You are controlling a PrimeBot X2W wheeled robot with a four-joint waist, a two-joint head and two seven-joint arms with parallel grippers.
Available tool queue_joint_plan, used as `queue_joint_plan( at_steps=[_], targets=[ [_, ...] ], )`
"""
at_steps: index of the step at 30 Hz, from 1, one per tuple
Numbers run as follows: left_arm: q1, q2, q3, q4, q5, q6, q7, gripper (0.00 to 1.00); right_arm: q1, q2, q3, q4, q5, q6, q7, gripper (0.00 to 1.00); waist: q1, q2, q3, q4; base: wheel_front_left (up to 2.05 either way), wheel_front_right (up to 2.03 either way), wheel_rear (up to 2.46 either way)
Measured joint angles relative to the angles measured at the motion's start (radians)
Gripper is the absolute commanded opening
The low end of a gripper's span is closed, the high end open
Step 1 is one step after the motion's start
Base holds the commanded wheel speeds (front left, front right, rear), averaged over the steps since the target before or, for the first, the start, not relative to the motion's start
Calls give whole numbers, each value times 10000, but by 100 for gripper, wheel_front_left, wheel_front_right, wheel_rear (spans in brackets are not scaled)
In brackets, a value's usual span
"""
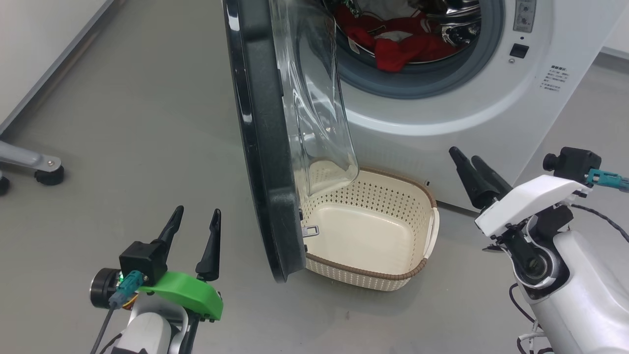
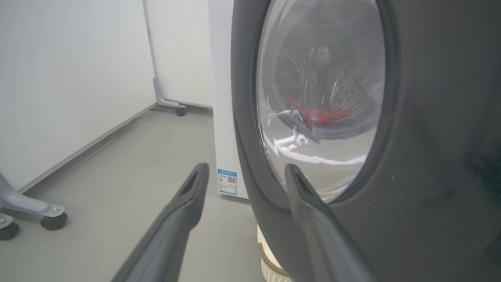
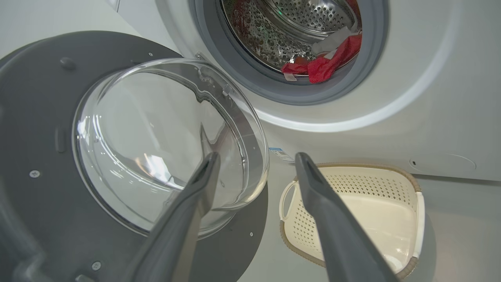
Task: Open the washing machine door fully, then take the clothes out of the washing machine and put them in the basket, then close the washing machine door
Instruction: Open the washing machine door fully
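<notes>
Noting the washing machine door [image 1: 268, 147] edge-on between my arms, only partly swung, lower edge by the basket [image 1: 363, 273]. Right gripper [image 1: 464, 154], spread and empty, faces its inner side; left gripper [image 1: 197, 211], spread too, sits outside. Clothes [image 1: 403, 46] in the drum, up-left of the right gripper, the nearer one

Washing machine [image 1: 467, 98] at far right, its door [image 1: 265, 147] swung open toward the viewer and seen nearly edge-on, with the glass bowl facing right. Red clothes [image 1: 403, 44] lie in the drum, at the lip of the opening. The cream basket [image 1: 363, 273] stands on the floor [image 1: 137, 123] before the machine, its left end behind the door's lower edge. Left tool [image 1: 197, 211], near left, fingers parted, just left of the door. Right tool [image 1: 464, 154], near right, fingers parted, beside the basket.
</notes>
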Motion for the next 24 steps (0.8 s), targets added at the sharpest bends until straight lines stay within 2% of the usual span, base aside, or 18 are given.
queue_joint_plan(
  at_steps=[6,8,10,12,18,24],
  targets=[
    [0,0,27,-6,0,2,0,100,37,-449,504,-203,-2322,2,-2201,100,0,0,3,-38,0,0,0],
    [0,0,46,-8,0,77,0,100,80,-685,447,151,-3446,2,-3381,100,0,0,-6,-64,0,0,0],
    [0,0,67,-6,0,77,0,100,178,-788,456,397,-4192,-42,-4059,100,0,0,-17,-83,0,0,0],
    [1,0,71,-6,0,77,0,100,308,-784,529,585,-4746,-362,-4656,100,0,0,-33,-101,0,0,0],
    [9,0,71,-4,0,79,0,100,506,-667,756,951,-5912,-1131,-4326,100,0,0,-78,-128,0,0,0],
    [23,0,81,-4,0,79,0,100,635,-232,326,836,-6529,-1622,-4217,100,0,0,-98,-141,0,0,0]
  ],
)
